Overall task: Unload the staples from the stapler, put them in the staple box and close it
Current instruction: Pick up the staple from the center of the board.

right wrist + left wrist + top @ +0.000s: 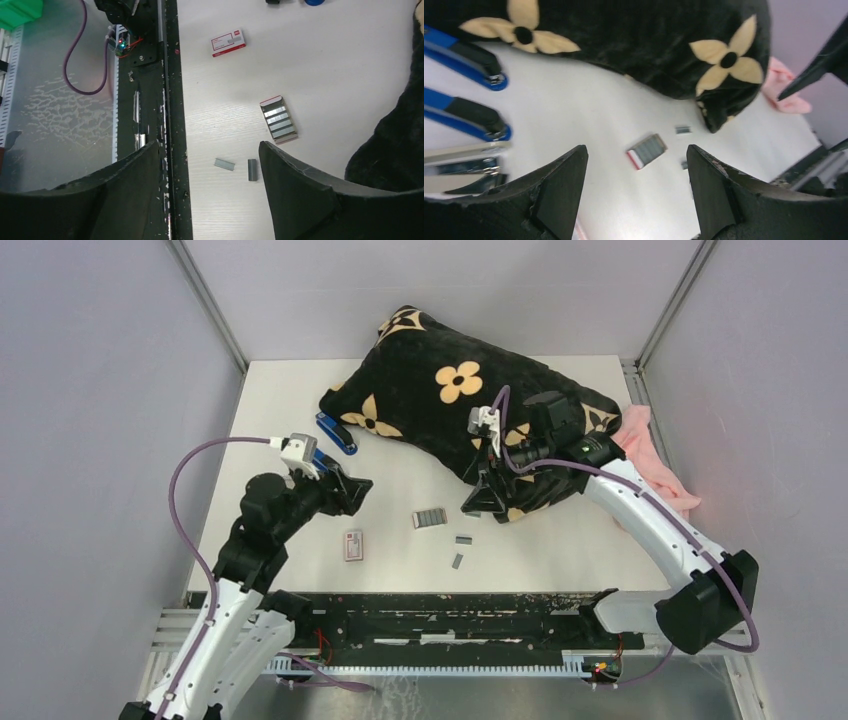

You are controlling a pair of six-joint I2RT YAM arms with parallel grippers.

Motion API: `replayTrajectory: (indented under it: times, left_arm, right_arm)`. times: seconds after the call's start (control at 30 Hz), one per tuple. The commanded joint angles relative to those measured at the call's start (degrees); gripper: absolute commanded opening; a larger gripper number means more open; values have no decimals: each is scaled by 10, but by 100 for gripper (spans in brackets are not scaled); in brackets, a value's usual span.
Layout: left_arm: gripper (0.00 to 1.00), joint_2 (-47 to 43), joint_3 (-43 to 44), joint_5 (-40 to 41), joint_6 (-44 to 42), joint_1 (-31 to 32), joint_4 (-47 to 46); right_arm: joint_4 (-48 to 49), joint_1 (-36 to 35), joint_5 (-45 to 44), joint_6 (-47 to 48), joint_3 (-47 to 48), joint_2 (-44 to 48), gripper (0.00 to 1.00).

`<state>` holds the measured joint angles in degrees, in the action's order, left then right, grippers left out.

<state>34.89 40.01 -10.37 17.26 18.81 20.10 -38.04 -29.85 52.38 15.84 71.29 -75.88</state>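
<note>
Two short grey strips of staples [463,539] [457,561] lie on the white table, seen between my right fingers as staples [224,164] [252,170]. My right gripper [483,502] [210,147] hovers above them, open and empty. A blue and black stapler [337,435] lies by the pillow's edge. At the left of the left wrist view are two blue and black stapler arms [466,57] [469,115] and a silver and black stapler. My left gripper [358,492] [636,150] is open and empty beside them.
An open tray of staple strips [429,517] [279,120] sits mid-table. A small white-and-red box [353,544] [228,42] lies nearer the front. A black flowered pillow [450,410] fills the back, with a pink cloth [650,450] at its right. The black front rail [170,100] borders the table.
</note>
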Motion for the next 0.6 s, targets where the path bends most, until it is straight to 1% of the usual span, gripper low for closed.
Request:
replayTrajectory:
  times: [0.0, 0.1, 0.2, 0.27, 0.33, 0.43, 0.5, 0.53, 0.57]
  left_arm:
    - [80, -34, -59, -114, 136, -3, -123]
    - [80, -45, -107, -147, 206, -3, -181]
    - [79, -47, -147, -172, 253, 0, -225]
    - [79, -55, -173, -175, 273, 6, -244]
    - [79, -69, -202, -161, 289, 23, -259]
    - [79, -79, -240, -106, 303, 84, -283]
    - [78, -65, -250, -46, 294, 156, -293]
    - [78, -44, -248, 3, 286, 209, -300]
    - [78, -24, -242, 39, 277, 239, -304]
  right_arm:
    - [7, 26, 93, 40, -28, 32, 82]
    - [23, 44, 134, 29, -43, 51, 87]
    - [41, 69, 154, 20, -58, 66, 89]
    - [56, 84, 165, 8, -67, 73, 90]
    - [74, 100, 180, -6, -77, 78, 91]
    - [96, 119, 192, -26, -85, 81, 91]
    - [117, 127, 197, -43, -95, 79, 91]
    - [129, 131, 198, -49, -100, 78, 91]
    - [132, 133, 198, -52, -101, 77, 91]
